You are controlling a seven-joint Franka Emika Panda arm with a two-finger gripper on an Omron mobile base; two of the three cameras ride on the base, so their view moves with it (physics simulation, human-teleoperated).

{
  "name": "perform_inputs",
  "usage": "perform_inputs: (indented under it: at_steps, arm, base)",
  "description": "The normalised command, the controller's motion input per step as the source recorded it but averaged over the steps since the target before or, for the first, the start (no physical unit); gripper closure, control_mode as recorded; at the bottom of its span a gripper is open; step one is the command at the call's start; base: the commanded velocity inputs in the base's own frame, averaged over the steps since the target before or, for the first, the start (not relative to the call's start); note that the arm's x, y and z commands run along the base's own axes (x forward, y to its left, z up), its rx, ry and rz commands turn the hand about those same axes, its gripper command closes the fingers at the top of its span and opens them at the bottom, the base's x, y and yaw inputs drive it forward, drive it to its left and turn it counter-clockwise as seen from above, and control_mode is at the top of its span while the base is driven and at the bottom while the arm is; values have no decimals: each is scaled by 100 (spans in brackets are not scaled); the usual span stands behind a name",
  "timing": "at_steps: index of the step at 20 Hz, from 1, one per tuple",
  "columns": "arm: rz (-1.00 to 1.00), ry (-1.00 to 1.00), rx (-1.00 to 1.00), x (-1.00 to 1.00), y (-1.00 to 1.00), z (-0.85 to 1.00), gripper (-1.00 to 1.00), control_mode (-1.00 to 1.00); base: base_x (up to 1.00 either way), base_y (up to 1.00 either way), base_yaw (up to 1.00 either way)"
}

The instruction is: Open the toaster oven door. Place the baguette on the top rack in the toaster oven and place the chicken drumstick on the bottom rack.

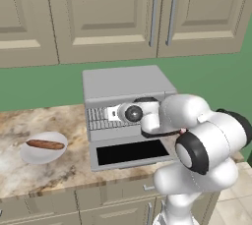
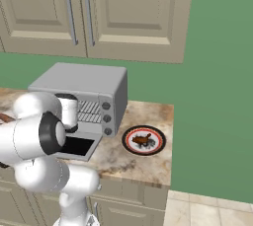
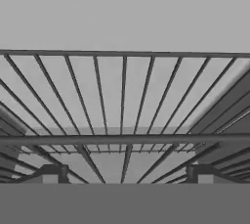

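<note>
The toaster oven [image 1: 129,87] stood on the marble counter [image 1: 29,170] under the wall cabinets [image 1: 98,13], its door [image 1: 132,153] folded down flat in front. The robot arm [image 1: 206,145] reached into the opening and hid most of the interior from both base cameras; only a strip of wire bars [image 1: 97,117] showed beside the wrist. In the hand view the gripper [image 3: 128,175] faced a rack [image 3: 124,96] up close, its two fingertips [image 3: 52,173] standing well apart with nothing between them. Which rack this was could not be told. The baguette [image 1: 45,144] lay in a pale bowl [image 1: 55,156] left of the oven. The chicken drumstick [image 2: 142,140] sat small and blurry on a red-rimmed plate [image 2: 129,135] to the right.
</note>
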Motion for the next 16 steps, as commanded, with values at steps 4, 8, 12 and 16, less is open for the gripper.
perform_inputs:
  at_steps: [4, 8, 12, 16]
  arm:
    - [0, 57, 0, -82, 5, -26, -100, -100]
    - [0, 61, -7, -98, 11, -23, -100, -100]
    - [-1, 68, -14, -100, 21, -11, -100, -100]
    - [-9, 76, -17, -100, 14, -5, -100, -100]
  base:
    - [0, 0, 0]
    - [0, 0, 0]
    - [0, 0, 0]
    - [0, 0, 0]
